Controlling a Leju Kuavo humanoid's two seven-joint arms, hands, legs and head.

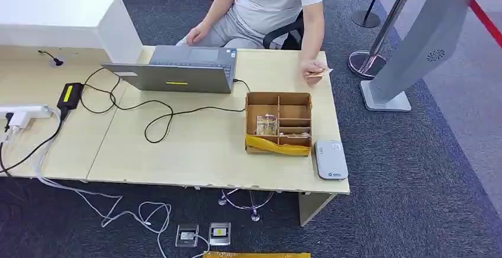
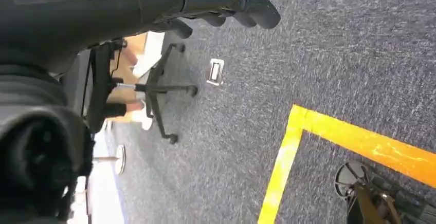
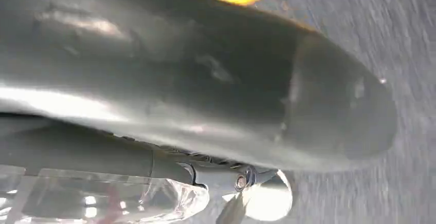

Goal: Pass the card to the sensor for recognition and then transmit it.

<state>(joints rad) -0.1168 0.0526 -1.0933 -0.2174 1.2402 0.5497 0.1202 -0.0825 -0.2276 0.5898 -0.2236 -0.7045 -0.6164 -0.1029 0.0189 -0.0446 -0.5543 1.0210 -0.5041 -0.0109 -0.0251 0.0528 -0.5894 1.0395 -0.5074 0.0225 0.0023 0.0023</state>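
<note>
Standing before the counter (image 1: 195, 145), I judge the task barely begun: no card is in either of my hands, and neither arm reaches over the counter in the head view. My left hand (image 2: 226, 5) hangs over the carpet, its dark fingers (image 2: 257, 9) curled loosely with nothing in them; whether they are fully pressed together I cannot tell. My right hand (image 3: 205, 95) shows as a blurred dark mass close to the lens, so I cannot tell whether it is spread or pressed together.

A card (image 1: 319, 73) is pinched in the person's hand (image 1: 312, 70) at the far right edge of the counter. The sensor (image 1: 331, 158), a flat grey unit, lies at the near right corner, just beside the cardboard box (image 1: 278, 123) on its right.

Left to do, in my judgement: obtain a card, present it to the sensor, then hand it on.

Containers: the cardboard box is open-topped and split by partitions. Its larger left compartment holds a small pale bundle (image 1: 267, 124) that may be cards, too small to confirm. Narrow slots on its right hold thin flat items I cannot identify. Yellow tape (image 1: 277, 145) runs along its near wall.

Also present: a laptop (image 1: 177, 71) at the far middle, with a black cable (image 1: 160, 113) trailing across the counter.
</note>
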